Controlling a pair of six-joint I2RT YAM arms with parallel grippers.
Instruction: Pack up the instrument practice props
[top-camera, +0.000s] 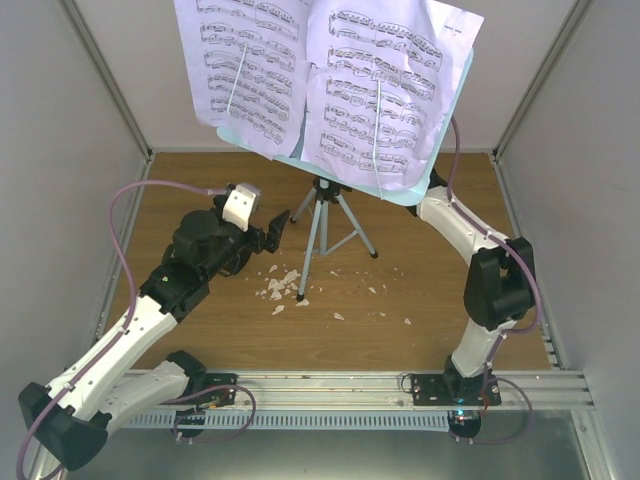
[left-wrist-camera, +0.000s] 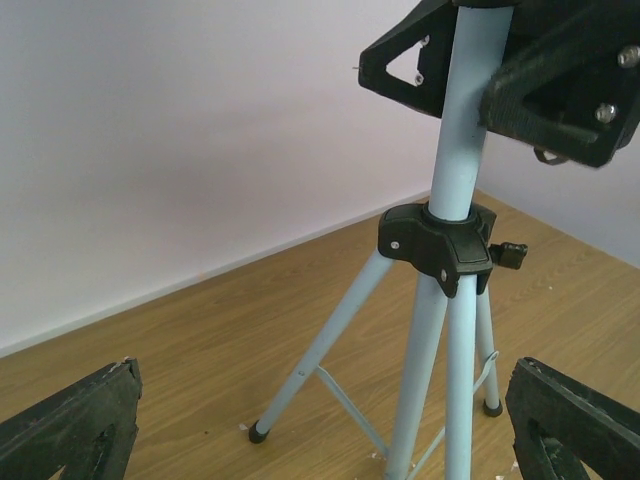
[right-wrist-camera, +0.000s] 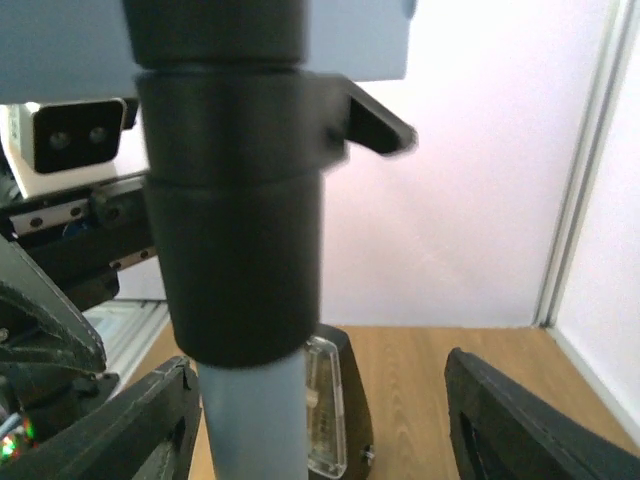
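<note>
The light blue tripod music stand (top-camera: 322, 232) stands at the middle back of the wooden floor. Lilac sheet-music pages (top-camera: 370, 90) cover its desk. My left gripper (top-camera: 276, 230) is open and empty, just left of the tripod; in the left wrist view (left-wrist-camera: 325, 372) the pole (left-wrist-camera: 462, 130) and legs stand ahead of its fingers. My right gripper (right-wrist-camera: 318, 372) is open, hidden under the desk in the top view. Its jaws stand on either side of the stand's upper pole (right-wrist-camera: 250, 420), below a black collar (right-wrist-camera: 235, 250). The black metronome (right-wrist-camera: 338, 415) with clear cover stands behind that pole.
Small white crumbs (top-camera: 282, 285) lie on the floor in front of the tripod. White walls close in the back and both sides. A metal rail (top-camera: 330, 385) runs along the near edge. A black locking hub (left-wrist-camera: 440, 245) joins the tripod legs.
</note>
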